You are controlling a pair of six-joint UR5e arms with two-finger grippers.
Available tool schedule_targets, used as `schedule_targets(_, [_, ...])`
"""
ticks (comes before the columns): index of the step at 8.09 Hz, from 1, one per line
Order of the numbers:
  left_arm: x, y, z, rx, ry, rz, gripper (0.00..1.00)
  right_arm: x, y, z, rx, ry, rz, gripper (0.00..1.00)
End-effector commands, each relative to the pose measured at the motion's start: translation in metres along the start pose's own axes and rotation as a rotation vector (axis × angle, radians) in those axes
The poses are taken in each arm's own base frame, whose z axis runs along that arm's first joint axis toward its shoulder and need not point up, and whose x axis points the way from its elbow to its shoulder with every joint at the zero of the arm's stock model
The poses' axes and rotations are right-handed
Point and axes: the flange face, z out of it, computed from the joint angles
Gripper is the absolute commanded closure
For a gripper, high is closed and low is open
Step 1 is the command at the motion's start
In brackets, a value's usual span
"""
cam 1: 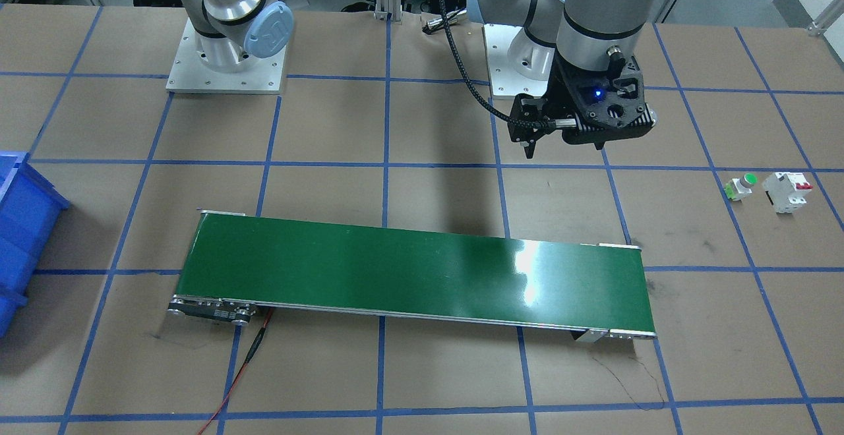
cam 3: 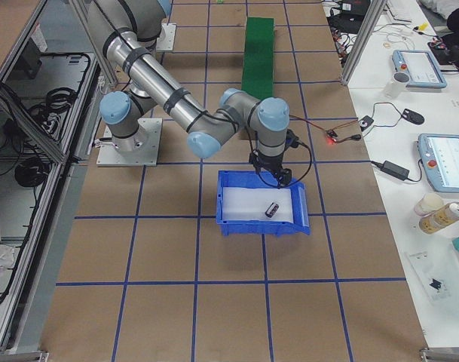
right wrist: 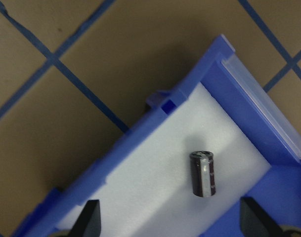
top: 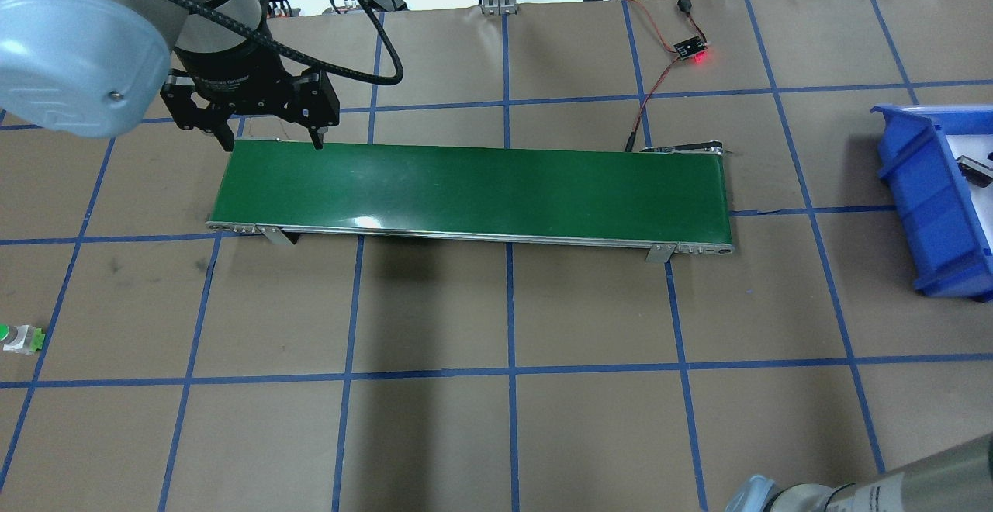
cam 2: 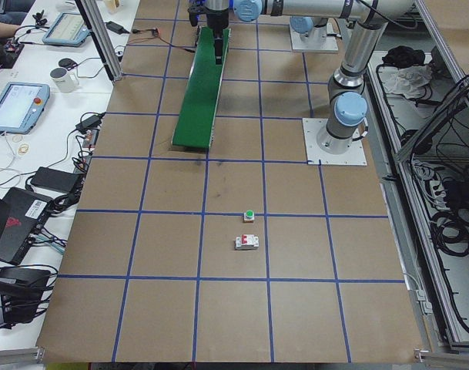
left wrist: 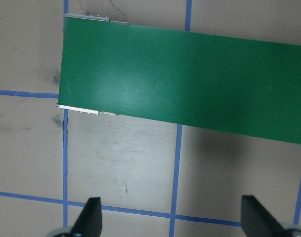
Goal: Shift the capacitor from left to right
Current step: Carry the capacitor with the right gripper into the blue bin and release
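With the capacitor (right wrist: 203, 174) lying in the blue bin (right wrist: 239, 114), the task looks done; the right gripper (right wrist: 172, 222) and left gripper (top: 271, 140) hang open, empty.

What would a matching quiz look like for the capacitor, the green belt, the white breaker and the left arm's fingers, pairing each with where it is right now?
Things
1. capacitor
2. green belt
3. white breaker
4. left arm's fingers

Places
A. standing on the table beside the green-capped button
B. lying on its side on white foam inside the blue bin
C. held wide apart in the air near one end of the belt
D. stretched along the middle of the table

Pairs: 1-B, 2-D, 3-A, 4-C
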Motion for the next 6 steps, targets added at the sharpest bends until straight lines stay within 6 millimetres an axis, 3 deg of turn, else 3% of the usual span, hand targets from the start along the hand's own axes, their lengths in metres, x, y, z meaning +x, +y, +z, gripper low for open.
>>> schedule_targets(1, [0.0,0.0,0.0,0.003,0.0,-0.001,0.0,-0.08,-0.073,-0.087,-0.001,-0.06,0.171,0.0])
schedule_targets(2, [0.0,0.0,-0.001,0.004,0.002,-0.001,0.0,-0.119,-0.102,-0.113,-0.009,-0.081,0.252,0.0])
schedule_targets(4, [0.0,0.0,-0.001,0.006,0.002,0.0,0.0,-0.182,-0.156,-0.145,-0.013,-0.087,0.373,0.0])
schedule_targets(6, [0.0,0.0,-0.001,0.005,0.002,-0.001,0.0,-0.239,-0.213,-0.158,-0.007,-0.078,0.452,0.0])
